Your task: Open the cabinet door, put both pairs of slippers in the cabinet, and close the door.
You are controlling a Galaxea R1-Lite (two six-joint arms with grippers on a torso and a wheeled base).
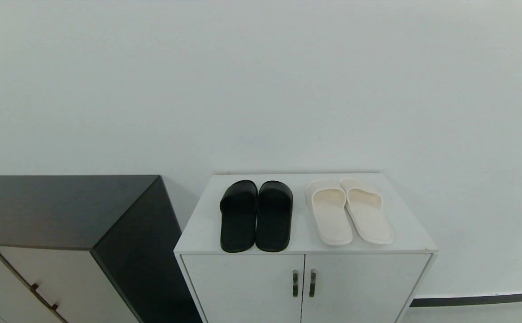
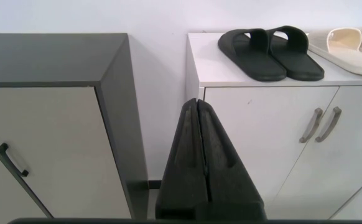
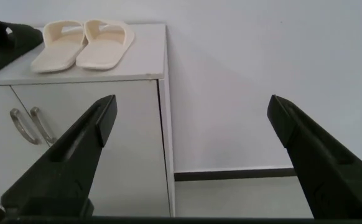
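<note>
White cabinet [image 1: 198, 233] shut, both pairs on top: no step of the task is done yet

Black slippers [image 1: 255, 217] lie side by side on the left half of the top and cream slippers [image 1: 350, 211] on the right half, near them but apart, toes toward the far wall. Below, the left door [image 1: 243, 287] and right door [image 1: 359, 287] meet flush, their metal handles [image 1: 295, 283] side by side at the middle seam. The left gripper [image 2: 198, 104] hangs clenched, fingers pressed together on nothing, on the near side, facing the gap between the white cabinet and the dark cabinet [image 1: 63, 206] to its left. The right gripper [image 3: 190, 102] is spread wide and empty, near the white cabinet's right front corner. As I judge it, everything remains: pull a door open, stow both pairs inside, then close it
</note>
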